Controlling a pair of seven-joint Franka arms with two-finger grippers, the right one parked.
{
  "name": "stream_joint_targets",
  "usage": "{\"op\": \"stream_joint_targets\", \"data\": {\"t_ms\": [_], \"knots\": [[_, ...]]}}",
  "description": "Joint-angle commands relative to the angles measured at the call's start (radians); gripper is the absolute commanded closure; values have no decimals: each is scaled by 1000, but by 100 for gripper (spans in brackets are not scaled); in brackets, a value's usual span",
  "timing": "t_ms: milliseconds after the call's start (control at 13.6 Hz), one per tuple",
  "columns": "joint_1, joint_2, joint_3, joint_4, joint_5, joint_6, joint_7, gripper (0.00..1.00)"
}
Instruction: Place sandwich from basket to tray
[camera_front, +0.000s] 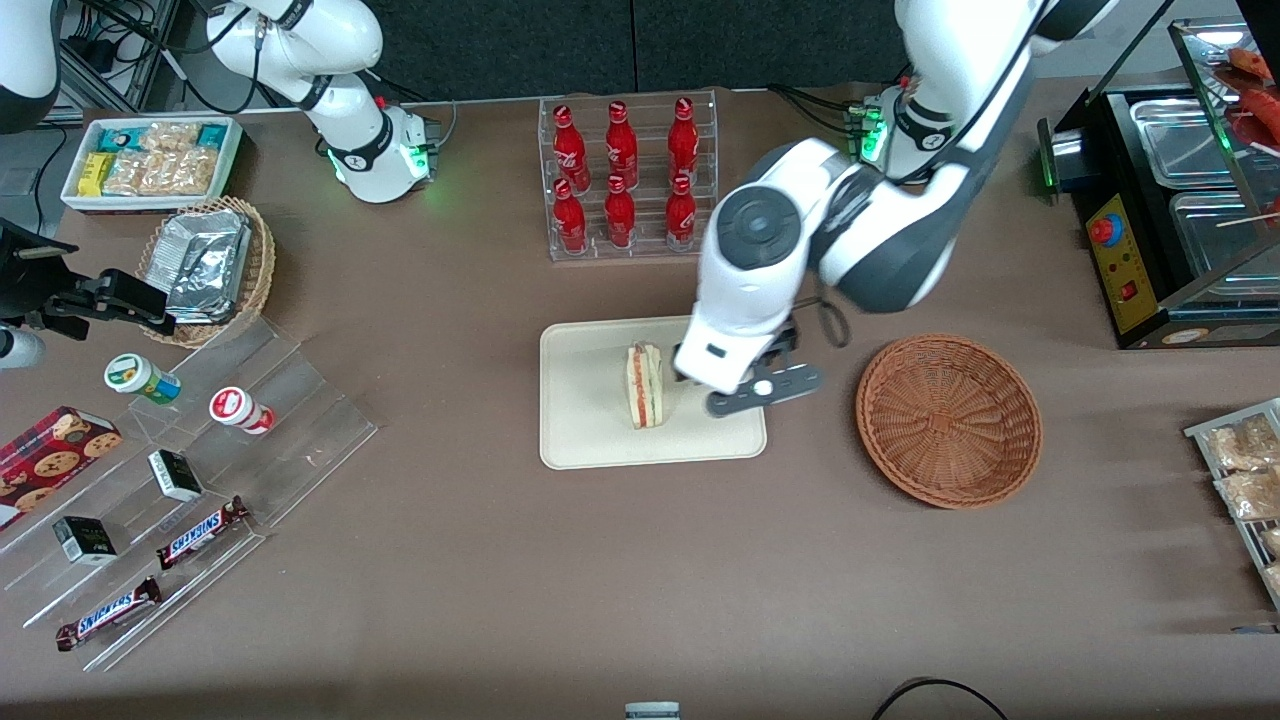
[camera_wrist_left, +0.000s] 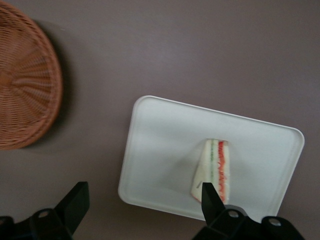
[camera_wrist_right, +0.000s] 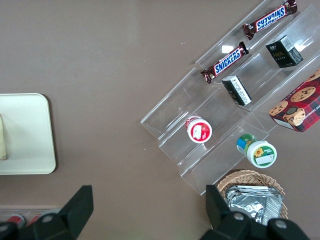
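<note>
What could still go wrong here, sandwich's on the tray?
1. The sandwich stands on edge on the tray; a nudge could tip it.
2. The open gripper hovers above the tray well clear of the sandwich; only coming back down might clip it.
3. The basket sits beside the tray, possibly in the retreat path.

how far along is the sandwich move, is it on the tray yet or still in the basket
Nearly done, by the look of it. The sandwich already stands on the cream tray, and the reddish-brown wicker basket is empty. Nothing is in hand: the left arm's claw is open above the tray's edge, holding nothing. What seems left is only for the arm to pull away from the tray.
</note>
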Motion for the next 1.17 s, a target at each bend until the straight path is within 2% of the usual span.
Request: {"op": "stream_joint_targets", "data": {"t_ms": [0,440,733,1027,1100], "knots": [[-10,-93,128,-26,-92,-100,171,1],[-10,-213,389,-29,-184,-267,555,1],[-10,-250,518,-29,-190,-317,738,1],[4,-293,561,-46,-192,-350,870,1],[93,-299,531,-50,-193,-367,888,1]]}}
